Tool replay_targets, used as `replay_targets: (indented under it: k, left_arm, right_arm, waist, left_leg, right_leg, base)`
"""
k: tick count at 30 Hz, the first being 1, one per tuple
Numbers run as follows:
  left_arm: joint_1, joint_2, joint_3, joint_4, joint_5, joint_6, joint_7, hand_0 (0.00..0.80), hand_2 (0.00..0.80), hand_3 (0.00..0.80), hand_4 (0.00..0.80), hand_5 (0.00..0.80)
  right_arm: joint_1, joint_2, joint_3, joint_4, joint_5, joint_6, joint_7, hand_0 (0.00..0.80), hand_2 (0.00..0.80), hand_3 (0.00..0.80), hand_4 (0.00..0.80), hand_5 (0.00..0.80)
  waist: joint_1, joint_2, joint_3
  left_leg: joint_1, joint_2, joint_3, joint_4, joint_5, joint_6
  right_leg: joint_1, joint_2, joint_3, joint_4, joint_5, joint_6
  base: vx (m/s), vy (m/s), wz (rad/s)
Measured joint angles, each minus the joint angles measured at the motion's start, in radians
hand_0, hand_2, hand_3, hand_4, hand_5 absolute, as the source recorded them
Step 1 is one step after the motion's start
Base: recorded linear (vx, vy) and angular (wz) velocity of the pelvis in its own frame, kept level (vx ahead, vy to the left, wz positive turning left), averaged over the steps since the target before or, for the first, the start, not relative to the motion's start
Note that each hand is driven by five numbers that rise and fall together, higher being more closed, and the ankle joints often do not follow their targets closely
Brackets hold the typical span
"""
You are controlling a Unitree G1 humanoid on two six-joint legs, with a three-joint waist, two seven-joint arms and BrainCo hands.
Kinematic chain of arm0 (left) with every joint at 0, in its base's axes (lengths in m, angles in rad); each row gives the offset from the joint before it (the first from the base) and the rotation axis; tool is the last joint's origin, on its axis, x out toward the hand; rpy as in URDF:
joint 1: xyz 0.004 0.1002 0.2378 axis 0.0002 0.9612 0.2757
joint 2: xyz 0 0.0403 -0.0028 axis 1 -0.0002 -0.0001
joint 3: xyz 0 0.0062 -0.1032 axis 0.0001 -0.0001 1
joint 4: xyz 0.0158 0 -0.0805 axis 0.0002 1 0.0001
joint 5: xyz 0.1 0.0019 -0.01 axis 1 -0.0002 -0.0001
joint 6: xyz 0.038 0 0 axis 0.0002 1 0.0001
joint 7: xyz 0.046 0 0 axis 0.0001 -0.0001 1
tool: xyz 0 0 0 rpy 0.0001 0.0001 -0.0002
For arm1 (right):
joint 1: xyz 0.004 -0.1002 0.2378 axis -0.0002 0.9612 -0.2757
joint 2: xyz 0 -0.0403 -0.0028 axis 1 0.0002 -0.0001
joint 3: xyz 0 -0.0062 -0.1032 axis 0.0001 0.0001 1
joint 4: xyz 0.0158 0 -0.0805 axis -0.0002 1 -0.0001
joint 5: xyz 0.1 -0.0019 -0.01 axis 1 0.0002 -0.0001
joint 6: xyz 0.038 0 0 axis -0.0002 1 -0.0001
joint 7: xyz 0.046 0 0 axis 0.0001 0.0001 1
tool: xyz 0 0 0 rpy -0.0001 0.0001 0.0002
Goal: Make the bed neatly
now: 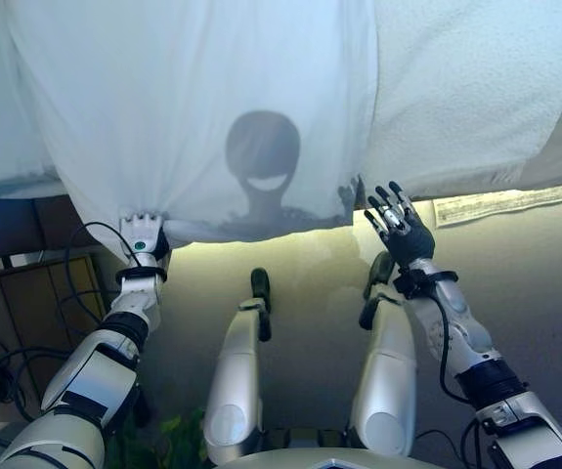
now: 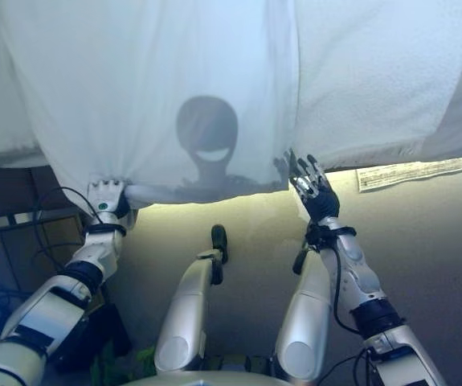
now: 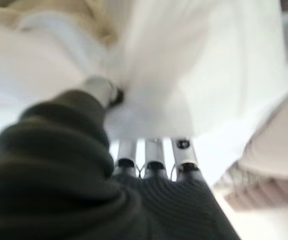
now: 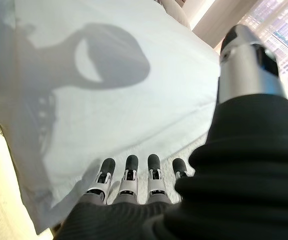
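I'm mid-pull on the white sheet [image 1: 193, 107], hanging over the bed's near edge at 12 o'clock. My left hand [image 1: 142, 233] pinches its lower corner; my right hand [image 1: 398, 227] hovers spread, empty, beside the other corner. Next, I'd grip there.

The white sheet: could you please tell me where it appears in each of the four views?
Left eye view: white sheet fills upper left, left hand gripping its hem.
Right eye view: same, upper left.
Left wrist view: bunched past the fingers.
Right wrist view: spread beyond the open right hand.
Shared landmark: the sheet's right corner.
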Motion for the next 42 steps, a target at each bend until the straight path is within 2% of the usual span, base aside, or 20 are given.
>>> replay_targets:
  k: [2,4,7,9,11,13,17,19,21,24,29,34,38,42]
  left_arm:
    - [0.001,-0.009,-0.01,0.002,-0.029,-0.038,-0.046,0.0,0.0,0.0,0.0,0.0]
    - [0.021,-0.024,-0.048,0.019,-0.064,-0.074,-0.14,0.0,0.0,0.0,0.0,0.0]
    - [0.155,-0.092,-0.126,0.095,-0.097,-0.106,-0.311,0.0,0.0,0.0,0.0,0.0]
    - [0.275,-0.126,-0.159,0.121,-0.126,-0.107,-0.351,0.0,0.0,0.0,0.0,0.0]
    - [0.346,-0.13,-0.159,0.127,-0.215,-0.106,-0.351,0.0,0.0,0.0,0.0,0.0]
    - [0.349,-0.121,-0.136,0.136,-0.351,-0.118,-0.322,0.0,0.0,0.0,0.0,0.0]
    - [0.278,-0.038,0.025,0.091,-0.584,-0.234,-0.225,0.0,0.0,0.0,0.0,0.0]
    - [0.216,0.03,0.076,0.03,-0.648,-0.293,-0.18,0.0,0.0,0.0,0.0,0.0]
    - [0.159,0.091,0.088,-0.028,-0.686,-0.328,-0.133,0.0,0.0,0.0,0.0,0.0]
    - [0.136,0.11,0.119,-0.108,-0.694,-0.336,-0.047,0.0,0.0,0.0,0.0,0.0]
    - [0.14,0.08,0.119,-0.15,-0.672,-0.325,0.084,0.0,0.0,0.0,0.0,0.0]
    - [0.1,0.043,0.104,-0.147,-0.56,-0.253,0.186,0.0,0.0,0.0,0.0,0.0]
    - [0.033,0.039,0.074,-0.126,-0.515,-0.198,0.221,0.0,0.0,0.0,0.0,0.0]
    - [-0.008,0.047,0.05,-0.113,-0.496,-0.158,0.245,0.0,0.0,0.0,0.0,0.0]
  right_arm:
    - [0.0,0.002,-0.001,-0.013,0.0,-0.003,-0.003,0.0,0.0,0.0,0.0,0.0]
    - [0.0,0.014,-0.001,-0.014,0.0,-0.005,-0.007,0.0,0.0,0.0,0.0,0.0]
    - [0.008,0.026,0.003,-0.014,0.001,-0.007,-0.007,0.0,0.0,0.0,0.0,0.0]
    - [0.009,0.042,0.001,-0.012,0.001,-0.012,-0.006,0.0,0.0,0.0,0.0,0.0]
    - [0.011,0.06,-0.002,-0.008,0.001,-0.019,0.002,0.0,0.0,0.0,0.0,0.0]
    - [0.009,0.067,-0.006,-0.001,0.001,-0.023,0.009,0.0,0.0,0.0,0.0,0.0]
    - [0.001,0.102,-0.009,0.013,0.0,-0.021,0.014,0.0,0.0,0.0,0.0,0.0]
    - [0.002,0.107,-0.02,0.015,-0.001,-0.016,0.015,0.0,0.0,0.0,0.0,0.0]
    - [0.002,0.106,-0.041,0.018,-0.001,-0.002,0.014,0.0,0.0,0.0,0.0,0.0]
    - [0.006,0.099,-0.044,0.018,-0.001,0.0,0.01,0.0,0.0,0.0,0.0,0.0]
    - [0.003,0.099,-0.038,0.019,0.0,0.0,0.0,0.0,0.0,0.0,0.0,0.0]
    - [-0.035,0.098,-0.025,0.019,-0.001,-0.003,-0.034,0.0,0.0,0.0,0.0,0.0]
    - [-0.08,0.097,-0.012,0.02,-0.015,-0.003,-0.063,0.0,0.0,0.0,0.0,0.0]
    - [-0.114,0.091,0.0,0.013,-0.023,-0.007,-0.092,0.0,0.0,0.0,0.0,0.0]
  waist:
    - [0.002,0.0,0.0]
    - [0.002,-0.001,0.0]
    - [0.0,-0.015,0.0]
    - [0.001,-0.038,0.002]
    - [0.003,-0.059,0.001]
    - [0.025,-0.063,0.001]
    - [0.027,-0.065,0.002]
    - [0.023,-0.066,0.002]
    - [0.022,-0.066,0.002]
    - [0.022,-0.065,0.003]
    - [0.025,-0.065,0.003]
    - [0.023,-0.066,0.003]
    - [0.022,-0.07,0.005]
    - [0.022,-0.078,0.007]
  left_leg:
    - [-0.011,0.0,-0.011,0.002,0.002,-0.005]
    - [-0.022,0.0,-0.022,0.008,0.002,-0.005]
    - [-0.029,0.001,-0.026,0.01,0.002,-0.006]
    - [-0.031,0.004,-0.026,0.009,0.003,-0.007]
    - [-0.031,0.007,-0.028,0.01,0.004,-0.01]
    - [-0.033,0.005,-0.031,0.019,0.004,-0.01]
    - [-0.057,-0.013,-0.045,0.055,0.003,-0.007]
    - [-0.075,-0.028,-0.047,0.073,0.002,0.003]
    - [-0.088,-0.03,-0.041,0.09,0.001,0.01]
    - [-0.09,-0.038,-0.026,0.109,-0.007,0.022]
    - [-0.096,-0.042,-0.023,0.12,-0.009,0.02]
    - [-0.133,-0.038,-0.02,0.128,-0.009,0.019]
    - [-0.217,-0.035,-0.021,0.177,-0.016,0.022]
    - [-0.314,-0.027,-0.023,0.273,-0.048,0.034]
  right_leg:
    - [0.0,-0.001,-0.013,-0.001,0.0,-0.001]
    - [0.0,0.0,-0.023,-0.003,0.0,-0.001]
    - [0.0,0.004,-0.028,-0.007,0.0,-0.001]
    - [-0.001,0.011,-0.029,-0.011,0.001,-0.003]
    - [-0.001,0.014,-0.029,-0.006,0.0,-0.006]
    - [-0.001,0.011,-0.028,0.004,-0.001,-0.008]
    - [-0.011,-0.008,-0.025,0.031,-0.003,-0.005]
    - [-0.025,-0.024,-0.02,0.036,-0.001,-0.001]
    - [-0.031,-0.027,-0.01,0.03,0.011,0.004]
    - [-0.035,-0.036,0.006,0.031,0.019,0.012]
    - [-0.038,-0.032,0.01,0.021,0.032,0.015]
    - [-0.067,-0.021,0.017,0.007,0.048,0.012]
    - [-0.139,-0.017,0.031,0.026,0.06,0.011]
    - [-0.214,-0.01,0.052,0.064,0.065,0.014]
  base:
    - [0.003,-0.058,0.14]
    - [0.011,-0.056,0.12]
    - [0.02,-0.037,0.02]
    - [0.053,-0.033,-0.04]
    - [0.046,0.008,0.01]
    - [0.043,0.042,0.06]
    - [0.009,0.115,0.14]
    - [0.0,0.09,0.11]
    - [0.033,0.054,-0.03]
    - [0.025,0.024,-0.07]
    - [0.06,0.013,-0.02]
    - [0.001,0.077,-0.06]
    - [-0.024,0.095,-0.04]
    - [-0.029,0.087,-0.1]
